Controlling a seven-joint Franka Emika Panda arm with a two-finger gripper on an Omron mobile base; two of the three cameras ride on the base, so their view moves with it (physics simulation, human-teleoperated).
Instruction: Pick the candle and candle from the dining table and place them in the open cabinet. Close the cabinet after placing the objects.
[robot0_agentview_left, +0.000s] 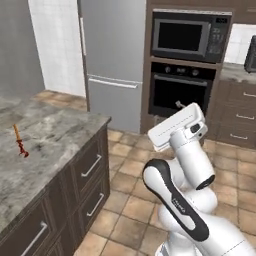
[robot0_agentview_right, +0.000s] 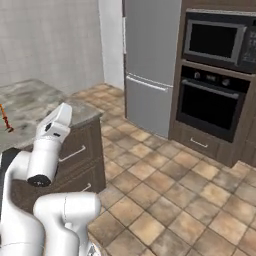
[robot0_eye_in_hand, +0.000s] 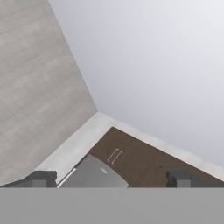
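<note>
A thin orange taper candle (robot0_agentview_left: 19, 140) with a dark red base stands on the grey marble dining table (robot0_agentview_left: 60, 131) near its right end; the right base view has the candle (robot0_agentview_right: 5, 118) at the far left edge of the picture. My arm is folded up over the floor to the right of the table, well away from the candle, with the white hand (robot0_agentview_left: 177, 125) raised. In the hand view my gripper (robot0_eye_in_hand: 109, 179) points up at the ceiling corner, open, with nothing between its fingertips (robot0_eye_in_hand: 40, 178). The open cabinet is out of view.
A grey fridge (robot0_agentview_left: 112, 60) stands ahead, with a built-in oven (robot0_agentview_left: 182, 90) and microwave (robot0_agentview_left: 187, 35) to its right. Dark drawers (robot0_agentview_left: 240, 117) line the right wall. Drawer fronts (robot0_agentview_left: 90, 167) face the tiled floor (robot0_agentview_left: 130, 170) between table and appliances.
</note>
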